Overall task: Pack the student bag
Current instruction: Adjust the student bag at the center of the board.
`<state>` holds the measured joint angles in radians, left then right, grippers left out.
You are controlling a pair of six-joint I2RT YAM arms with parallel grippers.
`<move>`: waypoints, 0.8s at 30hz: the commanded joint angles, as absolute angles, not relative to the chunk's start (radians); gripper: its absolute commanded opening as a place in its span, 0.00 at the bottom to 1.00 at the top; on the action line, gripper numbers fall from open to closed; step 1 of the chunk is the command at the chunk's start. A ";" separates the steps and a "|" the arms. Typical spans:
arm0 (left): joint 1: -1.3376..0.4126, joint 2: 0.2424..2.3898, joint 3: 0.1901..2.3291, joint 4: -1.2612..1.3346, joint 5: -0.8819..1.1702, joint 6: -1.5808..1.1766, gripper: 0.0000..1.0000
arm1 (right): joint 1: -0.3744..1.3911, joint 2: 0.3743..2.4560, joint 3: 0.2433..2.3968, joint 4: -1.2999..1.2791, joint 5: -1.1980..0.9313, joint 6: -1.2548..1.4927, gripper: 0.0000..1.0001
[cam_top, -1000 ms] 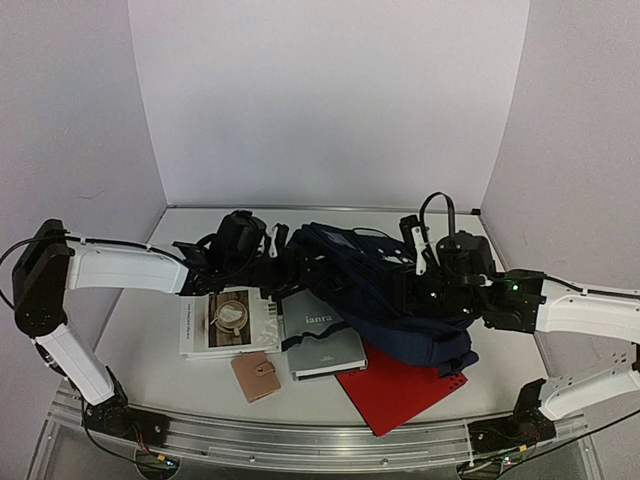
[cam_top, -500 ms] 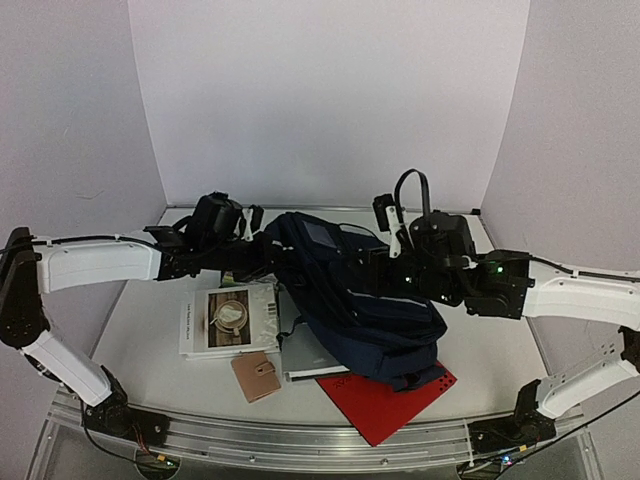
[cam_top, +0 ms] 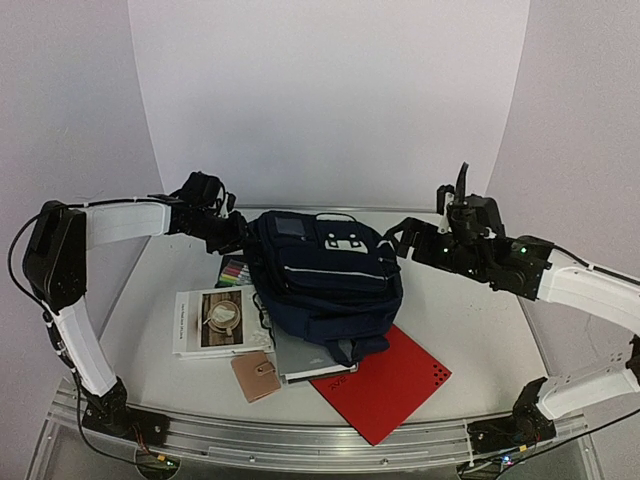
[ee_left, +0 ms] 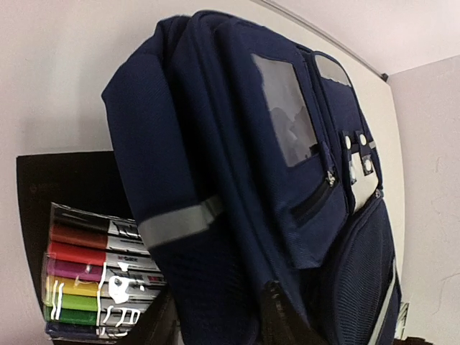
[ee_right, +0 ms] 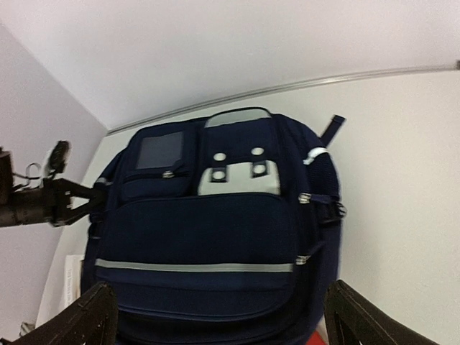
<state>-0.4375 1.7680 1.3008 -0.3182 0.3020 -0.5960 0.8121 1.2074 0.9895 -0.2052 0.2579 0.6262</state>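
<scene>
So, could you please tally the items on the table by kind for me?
Bag: 1
Books: 2, white book and grey book
Red folder: 1
Wallet: 1
Marker pack: 1
Black flat item under the markers: 1
Total: 7

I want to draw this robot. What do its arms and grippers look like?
The left arm and right arm have smooth white shells and chunky black joints. Thin black cables loop off them. Tiny green lights glow on the right arm. The left gripper and right gripper are black.
</scene>
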 commanded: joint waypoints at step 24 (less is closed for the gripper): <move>-0.732 1.370 0.888 -0.310 0.169 -0.954 0.92 | 0.537 1.497 0.752 0.131 -0.313 0.749 0.74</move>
<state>-0.7007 1.3869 0.8996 -0.3446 0.2027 -0.8801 0.5381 1.4678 0.7673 0.0556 -0.2795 0.7102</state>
